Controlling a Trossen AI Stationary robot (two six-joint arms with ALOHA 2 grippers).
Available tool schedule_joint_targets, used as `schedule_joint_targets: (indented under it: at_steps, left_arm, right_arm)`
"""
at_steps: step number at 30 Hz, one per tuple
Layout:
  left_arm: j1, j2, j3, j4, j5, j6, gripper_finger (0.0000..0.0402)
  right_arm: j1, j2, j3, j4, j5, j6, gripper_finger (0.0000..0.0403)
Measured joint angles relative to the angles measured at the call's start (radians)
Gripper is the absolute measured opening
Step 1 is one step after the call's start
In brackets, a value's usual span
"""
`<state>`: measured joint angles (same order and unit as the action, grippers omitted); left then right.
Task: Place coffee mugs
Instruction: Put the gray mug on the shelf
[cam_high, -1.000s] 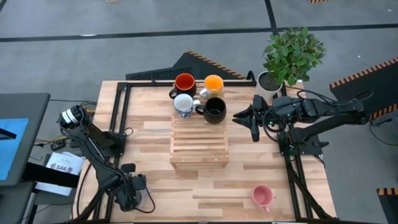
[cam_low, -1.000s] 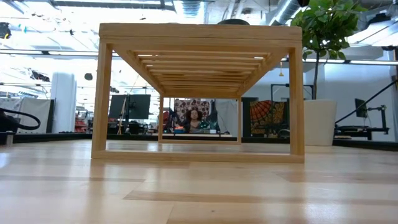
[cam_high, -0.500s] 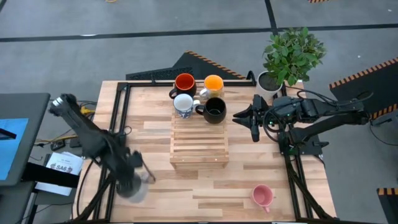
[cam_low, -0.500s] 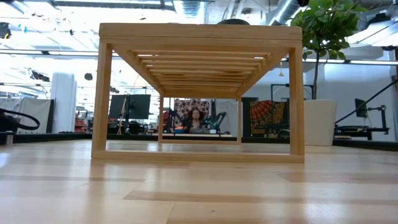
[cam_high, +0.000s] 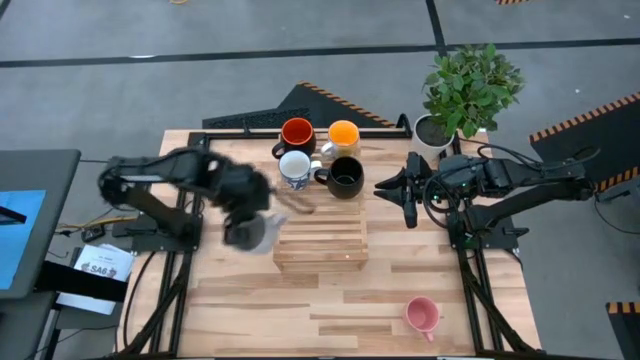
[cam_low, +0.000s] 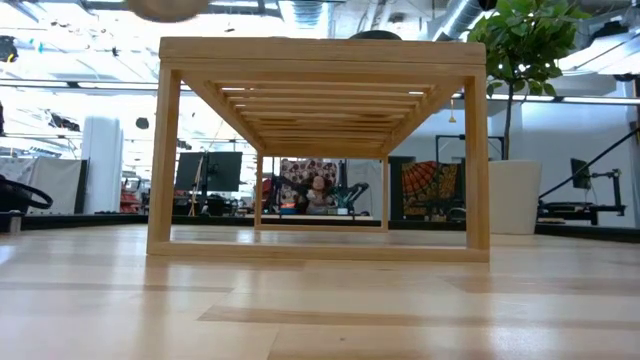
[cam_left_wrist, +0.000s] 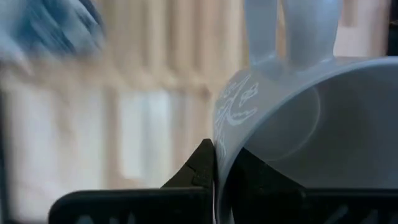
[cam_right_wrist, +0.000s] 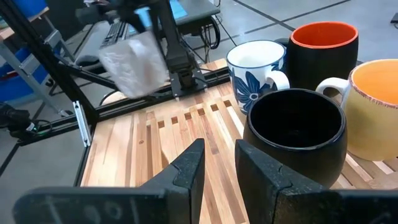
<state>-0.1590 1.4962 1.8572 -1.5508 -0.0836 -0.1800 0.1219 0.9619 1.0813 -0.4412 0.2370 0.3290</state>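
My left gripper (cam_high: 243, 212) is shut on the grey mug (cam_high: 252, 234), high beside the left side of the wooden slatted rack (cam_high: 320, 228). The low view shows the mug as a blur (cam_low: 165, 8) above rack-top height. The red-orange mug (cam_high: 297, 133), yellow-orange mug (cam_high: 343, 135), white blue-flowered mug (cam_high: 294, 168) and black mug (cam_high: 346, 177) stand upright in a cluster at the rack's far end. The pink mug (cam_high: 421, 316) stands upright near the table's near right corner. My right gripper (cam_high: 392, 189) waits narrowly open, right of the black mug (cam_right_wrist: 295, 127). My left gripper holds the grey mug by its rim (cam_left_wrist: 219, 134), to one side of the handle (cam_left_wrist: 292, 31). One finger (cam_left_wrist: 200, 165) is outside the wall and the other is inside the hollow. The mug is lifted clear of the table, above rack height.
A potted plant (cam_high: 468, 88) in a white pot stands at the far right corner, behind my right arm. Black frame rails (cam_high: 190, 190) run along the table's left and right sides. Bare tabletop lies near the rack's near end (cam_high: 320, 300).
My left gripper has swung fast from the table's near left part toward the far edge and right, rising to the rack's left side. The grey mug has travelled with it and now hangs above rack height. My right arm has kept still.
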Motion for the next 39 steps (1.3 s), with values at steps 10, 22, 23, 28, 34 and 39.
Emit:
schedule_joint_targets:
  at_steps: [10, 22, 23, 28, 34, 39]
  left_arm:
    - [0.144, 0.183, 0.065, 0.027, -0.079, 0.305, 0.0002]
    - [0.183, 0.219, 0.054, 0.079, -0.083, 0.334, 0.0002]
    - [0.186, 0.221, 0.054, 0.082, -0.085, 0.338, 0.0002]
    - [0.198, 0.223, 0.054, 0.088, -0.083, 0.364, 0.0002]
    - [0.218, 0.223, 0.054, 0.11, -0.094, 0.358, 0.0011]
    - [0.22, 0.223, 0.053, 0.151, -0.114, 0.398, 0.0033]
  right_arm:
    - [0.0, 0.0, 0.0, 0.003, 0.0, 0.003, 0.0117]
    - [-0.029, 0.0, 0.0, 0.008, -0.001, 0.022, 0.0117]
    - [-0.033, 0.0, 0.0, 0.008, -0.001, 0.022, 0.0117]
    - [-0.043, 0.0, 0.0, 0.008, -0.001, 0.022, 0.0117]
    - [-0.047, 0.0, 0.0, 0.009, -0.001, 0.022, 0.0117]
    - [-0.047, 0.0, 0.0, 0.009, -0.001, 0.037, 0.0117]
